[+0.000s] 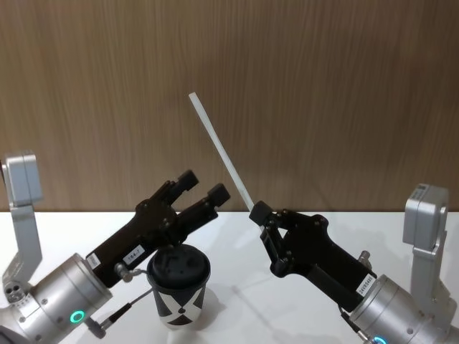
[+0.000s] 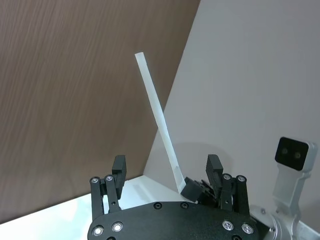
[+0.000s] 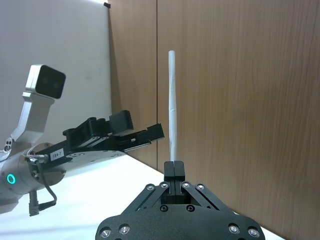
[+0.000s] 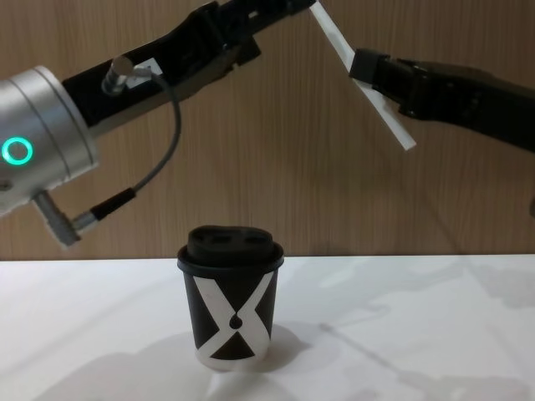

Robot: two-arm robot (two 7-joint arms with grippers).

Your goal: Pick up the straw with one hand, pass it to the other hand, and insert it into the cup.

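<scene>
My right gripper (image 1: 258, 213) is shut on the lower end of the white straw (image 1: 222, 154), which slants up and to the left in front of the wooden wall. In the right wrist view the straw (image 3: 172, 105) rises straight out of the closed fingers (image 3: 174, 170). My left gripper (image 1: 206, 185) is open, raised above the cup, its fingertips just left of the straw without touching it. Seen from the left wrist, the straw (image 2: 157, 120) stands ahead between the spread fingers (image 2: 119, 167). The black cup (image 4: 231, 309) with a white X and domed lid stands upright on the table below.
The white table (image 4: 418, 334) spreads around the cup. A wooden wall (image 1: 323, 86) closes the back. A grey cable with a metal plug (image 4: 159, 159) loops down from my left wrist above the cup's left side.
</scene>
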